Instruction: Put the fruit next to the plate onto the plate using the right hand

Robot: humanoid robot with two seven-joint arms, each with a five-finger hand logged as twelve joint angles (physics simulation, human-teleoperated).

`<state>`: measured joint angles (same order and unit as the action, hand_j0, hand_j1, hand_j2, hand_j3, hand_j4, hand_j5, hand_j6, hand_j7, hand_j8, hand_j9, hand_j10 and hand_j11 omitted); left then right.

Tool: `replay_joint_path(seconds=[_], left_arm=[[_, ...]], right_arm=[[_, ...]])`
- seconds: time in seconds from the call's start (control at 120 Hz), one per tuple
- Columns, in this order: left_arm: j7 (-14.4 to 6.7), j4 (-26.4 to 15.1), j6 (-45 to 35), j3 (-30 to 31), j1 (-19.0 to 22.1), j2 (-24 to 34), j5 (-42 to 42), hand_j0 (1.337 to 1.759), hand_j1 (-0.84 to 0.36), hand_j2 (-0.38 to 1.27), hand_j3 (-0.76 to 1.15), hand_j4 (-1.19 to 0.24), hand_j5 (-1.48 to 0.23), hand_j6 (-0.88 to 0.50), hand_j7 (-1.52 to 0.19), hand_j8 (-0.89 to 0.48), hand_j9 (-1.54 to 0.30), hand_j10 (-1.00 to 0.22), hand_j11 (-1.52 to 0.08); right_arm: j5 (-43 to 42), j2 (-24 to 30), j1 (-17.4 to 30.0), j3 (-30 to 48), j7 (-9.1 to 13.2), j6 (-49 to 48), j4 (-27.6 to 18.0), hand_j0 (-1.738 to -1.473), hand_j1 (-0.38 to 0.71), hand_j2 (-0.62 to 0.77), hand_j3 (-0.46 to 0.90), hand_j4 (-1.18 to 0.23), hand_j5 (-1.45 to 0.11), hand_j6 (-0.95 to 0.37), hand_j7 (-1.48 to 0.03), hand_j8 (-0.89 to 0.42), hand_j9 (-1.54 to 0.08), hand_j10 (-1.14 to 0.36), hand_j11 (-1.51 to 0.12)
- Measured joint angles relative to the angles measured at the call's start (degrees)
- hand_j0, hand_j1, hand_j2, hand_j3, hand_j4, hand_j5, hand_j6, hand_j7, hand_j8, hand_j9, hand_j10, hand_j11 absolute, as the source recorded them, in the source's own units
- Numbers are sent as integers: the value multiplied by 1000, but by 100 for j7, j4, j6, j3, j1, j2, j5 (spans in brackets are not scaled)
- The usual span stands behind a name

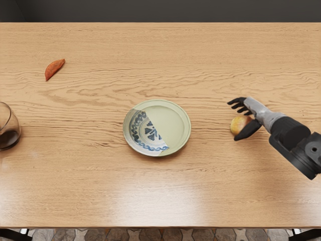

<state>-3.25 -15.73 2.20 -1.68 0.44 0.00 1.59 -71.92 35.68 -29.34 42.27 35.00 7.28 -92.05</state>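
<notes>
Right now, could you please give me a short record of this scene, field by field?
surface: light wooden table
plate: round pale green plate with blue pattern, table centre
fruit: small yellow-red round fruit, on the table right of the plate, not on it
hand: dark five-finger right hand, at the fruit, fingers spread
others: orange-red wedge, far left; glass with dark liquid, left edge
left arm: not in view

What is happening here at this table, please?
The robot's right hand, coming in from the right edge, is at a yellow-red fruit, its fingers spread about it, not closed. The fruit lies on the wooden table, right of the patterned plate, not yet on it. The left arm is out of view.
</notes>
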Motion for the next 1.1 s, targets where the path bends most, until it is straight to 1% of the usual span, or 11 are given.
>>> replay_joint_path(seconds=[0.358, 0.55, 0.625, 0.675, 0.742, 0.8, 0.9, 0.942, 0.983, 1.008, 1.1], left_arm=[[1, 0, 0, 0, 0, 0, 0, 1658, 349, 0, 0, 0, 0, 0, 0, 0, 0, 0, 0], [1, 0, 0, -1, 0, 0, 1, 1658, 349, 0, 0, 0, 0, 0, 0, 0, 0, 0, 0], [1, 0, 0, -2, 0, 0, 1, 1658, 349, 0, 0, 0, 0, 0, 0, 0, 0, 0, 0], [1, 0, 0, -2, 0, 0, 1, 1658, 349, 0, 0, 0, 0, 0, 0, 0, 0, 0, 0], [1, 0, 0, -2, 0, 0, 1, 1658, 349, 0, 0, 0, 0, 0, 0, 0, 0, 0, 0], [0, 0, 0, -2, 0, 0, 1, 1658, 349, 0, 0, 0, 0, 0, 0, 0, 0, 0, 0], [1, 0, 0, -3, 0, 0, 2, 1658, 349, 0, 0, 0, 0, 0, 0, 0, 0, 0, 0], [1, 1, 0, -3, 0, 0, 2, 1658, 349, 0, 0, 0, 0, 0, 0, 0, 0, 0, 0], [1, 0, 0, -2, 0, 0, 1, 1658, 349, 0, 0, 0, 0, 0, 0, 0, 0, 0, 0], [1, 0, 0, -2, 0, 0, 1, 1658, 349, 0, 0, 0, 0, 0, 0, 0, 0, 0, 0], [1, 0, 0, -2, 0, 0, 1, 1658, 349, 0, 0, 0, 0, 0, 0, 0, 0, 0, 0]], right_arm=[[4, 34, 14, -22, 0, 1, 101, -1658, 122, -71, 0, -399, -519, -401, -517, -397, -519, -399, -518], [-8, -20, 14, -22, 4, -9, 132, -1653, 148, -32, 0, -499, -644, -498, -642, -319, -652, -397, -664], [-11, -41, 12, -24, 11, -24, 159, -1648, 146, -116, -2, -534, -697, -469, -689, -301, -705, -364, -722], [-11, -49, 12, -25, 8, -24, 179, -1647, 159, -30, 0, -570, -719, -467, -724, -298, -735, -355, -758], [-7, -60, 12, -26, 6, -32, 193, -1645, 170, -39, -1, -611, -766, -442, -774, -276, -782, -316, -816], [0, -65, 12, -26, 3, -31, 209, -1645, 189, 31, -2, -644, -799, -432, -814, -266, -819, -314, -854], [14, -70, 12, -25, -2, -44, 227, -1643, 220, 71, -1, -684, -890, -401, -885, -216, -906, -278, -938], [14, -73, 12, -25, -1, -51, 231, -1641, 212, 29, -1, -696, -925, -390, -910, -191, -937, -269, -969], [10, -115, 10, -27, 2, -44, 236, -1642, 235, 110, 0, -724, -929, -363, -933, -177, -948, -283, -985], [1, -159, 7, -25, 5, -40, 238, -1642, 247, 69, -1, -742, -929, -343, -946, -178, -953, -282, -994], [19, -300, -16, 16, 14, -54, 220, -1641, 263, 77, 1, -761, -995, -330, -988, -156, -993, -253, -1051]])
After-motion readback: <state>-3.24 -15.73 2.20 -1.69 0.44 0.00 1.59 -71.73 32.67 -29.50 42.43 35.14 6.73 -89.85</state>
